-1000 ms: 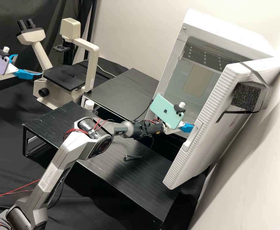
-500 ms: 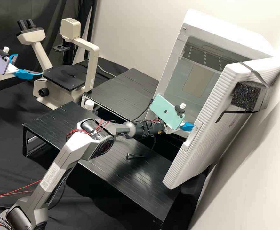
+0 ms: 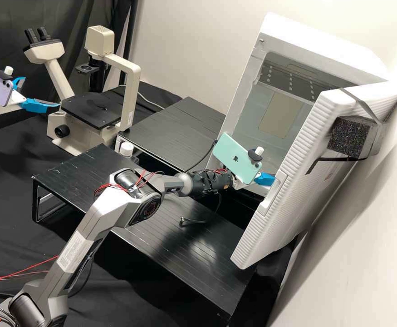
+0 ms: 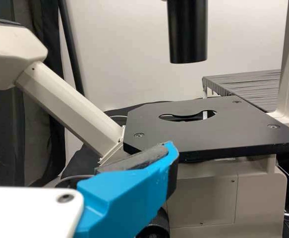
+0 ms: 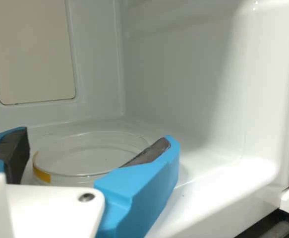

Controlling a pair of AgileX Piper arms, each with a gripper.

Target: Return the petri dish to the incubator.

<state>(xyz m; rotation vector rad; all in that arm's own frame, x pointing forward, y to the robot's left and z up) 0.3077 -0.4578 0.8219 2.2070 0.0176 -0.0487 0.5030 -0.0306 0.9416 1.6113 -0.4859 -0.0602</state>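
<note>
"Here's the right pincer (image 3: pixel 266 180) inside the incubator (image 3: pixel 240 97), blue fingers (image 5: pixel 139 181) apart!"

"And the petri dish (image 5: pixel 92 154)?"

"Between them, lying flat on the white floor of the incubator, yellow mark (image 5: pixel 41 174) on its side. Whether the pads touch it, I can't tell."

"How's the door (image 3: pixel 293 163)?"

"Wide open, a dark foam block (image 3: pixel 348 137) strapped to it! Just outside, the forearm (image 3: pixel 207 182) hangs over a black slatted stand (image 3: pixel 180 254)."

"Over to the other side!"

"Left pincer (image 3: pixel 41 92), open and holding nothing, right beside the stage (image 4: pixel 184 130) of the microscope (image 3: pixel 131 93). Near there, a capped bottle (image 3: pixel 126 149) stands by the slatted stand."
</note>
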